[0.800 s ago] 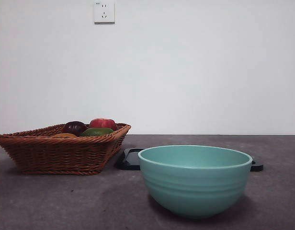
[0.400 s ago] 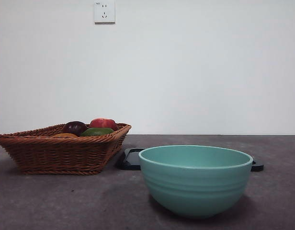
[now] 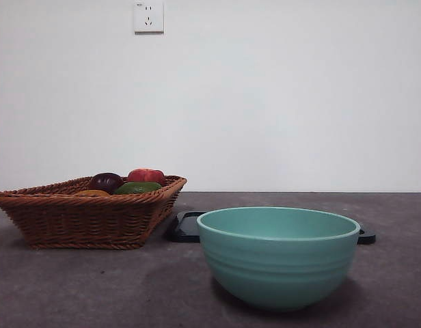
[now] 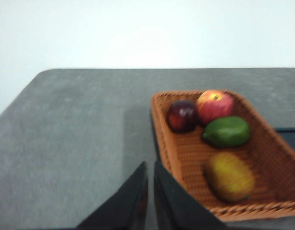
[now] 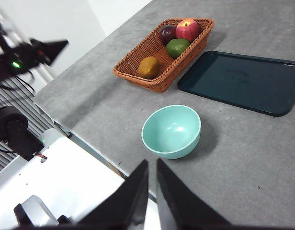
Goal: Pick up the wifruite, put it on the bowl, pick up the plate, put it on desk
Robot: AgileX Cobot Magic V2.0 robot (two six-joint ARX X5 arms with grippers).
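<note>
The front view shows no arm at all, only the teal bowl (image 3: 278,256) standing near on the grey worktop (image 3: 94,287), with the brown basket (image 3: 87,213) off to one side and farther back. From this low spot the wifruite (image 3: 92,193) is only a thin orange strip peeking over the basket rim, beside the dark purple fruit (image 3: 105,182), the green fruit (image 3: 137,187) and the red apple (image 3: 147,176). A flat dark tray (image 3: 185,227) lies behind the bowl, mostly hidden. The left wrist view looks down into the basket and shows the whole wifruite (image 4: 229,176), lying in the basket apart from the other three fruits. The left gripper (image 4: 150,191) hangs above the worktop just beside the basket, its jaws almost closed with only a thin gap, holding nothing. The right wrist view looks from high up and shows most of the tray (image 5: 243,80) just beside the basket, and that the bowl (image 5: 171,131) has nothing inside. The right gripper (image 5: 152,191) is high above the worktop edge, jaws almost together, holding nothing
</note>
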